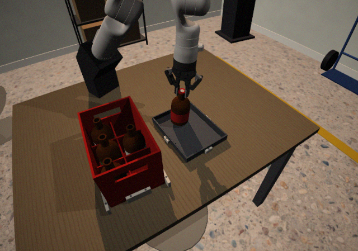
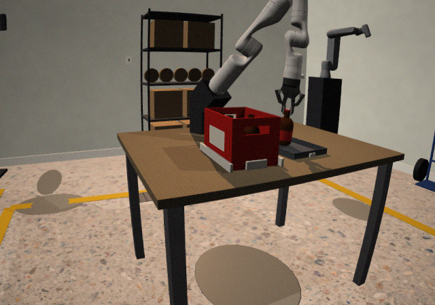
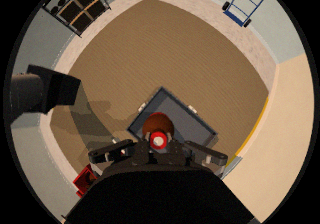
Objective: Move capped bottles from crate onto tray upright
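Note:
A brown bottle with a red cap and red label (image 1: 180, 109) stands upright at the far end of the dark grey tray (image 1: 189, 131). My gripper (image 1: 182, 92) points straight down and is shut on the bottle's capped neck. The bottle also shows in the exterior view (image 2: 286, 130) and from above in the wrist view (image 3: 158, 138). The red crate (image 1: 119, 148) stands left of the tray and holds several brown bottles with open necks (image 1: 133, 140); I see no cap on any of them.
The arm's black base (image 1: 97, 72) stands at the table's back left. Grey brackets (image 1: 138, 194) lie against the crate's foot. A black pedestal (image 1: 237, 10), a shelf rack (image 2: 181, 70) and a blue hand truck (image 1: 341, 66) stand on the floor.

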Controlling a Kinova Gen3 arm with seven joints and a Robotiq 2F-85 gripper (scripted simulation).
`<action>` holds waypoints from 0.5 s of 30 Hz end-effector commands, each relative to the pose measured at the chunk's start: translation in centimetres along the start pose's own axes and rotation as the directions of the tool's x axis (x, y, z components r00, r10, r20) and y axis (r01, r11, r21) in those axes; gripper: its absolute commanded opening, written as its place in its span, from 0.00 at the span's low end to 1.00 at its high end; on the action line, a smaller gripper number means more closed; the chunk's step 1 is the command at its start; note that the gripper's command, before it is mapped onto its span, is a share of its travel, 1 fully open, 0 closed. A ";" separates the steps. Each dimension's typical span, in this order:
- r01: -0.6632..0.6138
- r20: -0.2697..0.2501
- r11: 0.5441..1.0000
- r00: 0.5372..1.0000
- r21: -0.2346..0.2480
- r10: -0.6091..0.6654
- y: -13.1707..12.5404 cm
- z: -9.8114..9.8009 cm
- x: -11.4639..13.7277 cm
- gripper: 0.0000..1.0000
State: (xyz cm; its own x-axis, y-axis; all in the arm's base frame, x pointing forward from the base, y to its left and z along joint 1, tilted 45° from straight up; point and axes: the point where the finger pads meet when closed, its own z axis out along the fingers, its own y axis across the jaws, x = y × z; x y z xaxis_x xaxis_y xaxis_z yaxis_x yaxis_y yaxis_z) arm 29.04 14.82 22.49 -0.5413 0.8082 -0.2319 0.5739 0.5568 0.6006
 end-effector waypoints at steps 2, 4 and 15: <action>0.002 -0.006 1.000 1.000 0.000 -0.002 -0.2 0.2 0.2 0.00; 0.002 -0.006 1.000 1.000 0.000 -0.002 -0.2 0.3 0.2 0.00; 0.004 -0.005 1.000 1.000 0.001 -0.004 -0.1 0.4 0.2 0.00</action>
State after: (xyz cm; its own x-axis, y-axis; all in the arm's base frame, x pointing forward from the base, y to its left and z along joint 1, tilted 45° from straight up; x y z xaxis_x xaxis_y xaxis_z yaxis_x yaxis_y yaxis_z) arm 29.22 15.02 22.19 -0.5473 0.8040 -0.2324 0.5717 0.5619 0.5978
